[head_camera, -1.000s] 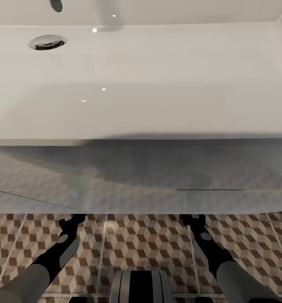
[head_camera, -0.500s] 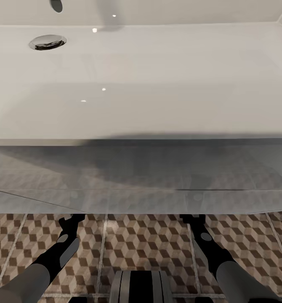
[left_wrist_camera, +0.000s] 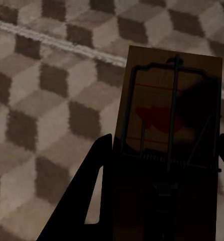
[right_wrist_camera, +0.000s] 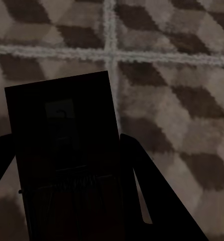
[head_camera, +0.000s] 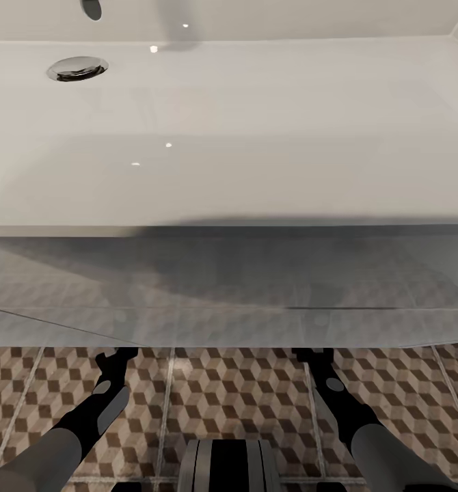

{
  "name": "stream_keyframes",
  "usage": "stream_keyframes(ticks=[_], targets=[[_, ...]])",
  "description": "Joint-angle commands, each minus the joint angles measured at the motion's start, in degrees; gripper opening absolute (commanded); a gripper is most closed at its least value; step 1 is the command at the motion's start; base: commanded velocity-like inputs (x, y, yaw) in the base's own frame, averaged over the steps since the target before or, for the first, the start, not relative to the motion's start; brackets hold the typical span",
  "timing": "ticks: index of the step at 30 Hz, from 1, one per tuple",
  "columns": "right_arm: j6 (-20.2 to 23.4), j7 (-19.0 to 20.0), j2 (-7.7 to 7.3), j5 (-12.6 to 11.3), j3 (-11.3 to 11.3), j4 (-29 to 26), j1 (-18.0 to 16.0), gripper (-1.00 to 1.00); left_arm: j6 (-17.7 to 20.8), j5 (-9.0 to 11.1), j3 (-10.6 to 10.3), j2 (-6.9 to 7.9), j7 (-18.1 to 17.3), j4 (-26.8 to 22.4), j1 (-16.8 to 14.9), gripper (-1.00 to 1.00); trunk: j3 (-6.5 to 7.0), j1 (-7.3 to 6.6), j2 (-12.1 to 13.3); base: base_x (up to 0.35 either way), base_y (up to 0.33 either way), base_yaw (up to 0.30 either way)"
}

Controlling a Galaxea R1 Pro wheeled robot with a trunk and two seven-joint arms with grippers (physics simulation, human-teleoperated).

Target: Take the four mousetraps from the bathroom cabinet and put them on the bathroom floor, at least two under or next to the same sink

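Below the white sink [head_camera: 256, 137] with its chrome drain [head_camera: 77, 68], I had both arms reaching down under the basin's front edge, over the cube-patterned bathroom floor [head_camera: 236, 396]. From the head camera the basin hid both claws, so I read them from the wrist cameras. The left claw [left_wrist_camera: 159, 175] was closed on a mousetrap [left_wrist_camera: 167, 125], a tan board with dark wire and a red patch, held between the two dark fingers [left_wrist_camera: 97, 191] above the tiles. The right claw [right_wrist_camera: 67, 165] gripped a second mousetrap [right_wrist_camera: 62, 130], which sat in deep shadow, its wire parts barely readable. A pale grout line crossed the tiles beyond each trap. I could not tell whether either trap touched the floor.
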Motion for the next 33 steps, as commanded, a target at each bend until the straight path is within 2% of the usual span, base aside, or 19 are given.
stream_keyframes(ticks=[1, 7, 33], targets=[[-0.33, -0.06, 0.00, 0.06, 0.01, 0.05, -0.02, -1.00, -0.40, 0.14, -0.50, 0.06, 0.68, -0.03, -0.04, -1.00, -0.03, -0.01, -0.01, 0.000, 0.000, 0.000], [-1.73, -0.06, 0.00, 0.16, 0.04, 0.05, -0.05, -1.00, -2.01, 0.08, -0.50, 0.00, 0.68, -0.02, -0.04, -1.00, -0.03, -0.01, -0.01, 0.000, 0.000, 0.000], [-2.11, -0.06, 0.00, 0.14, 0.08, -0.03, -0.07, -1.00, -2.43, 0.15, -0.50, -0.16, 0.76, -0.36, -0.04, -1.00, -0.03, -0.01, -0.01, 0.000, 0.000, 0.000]])
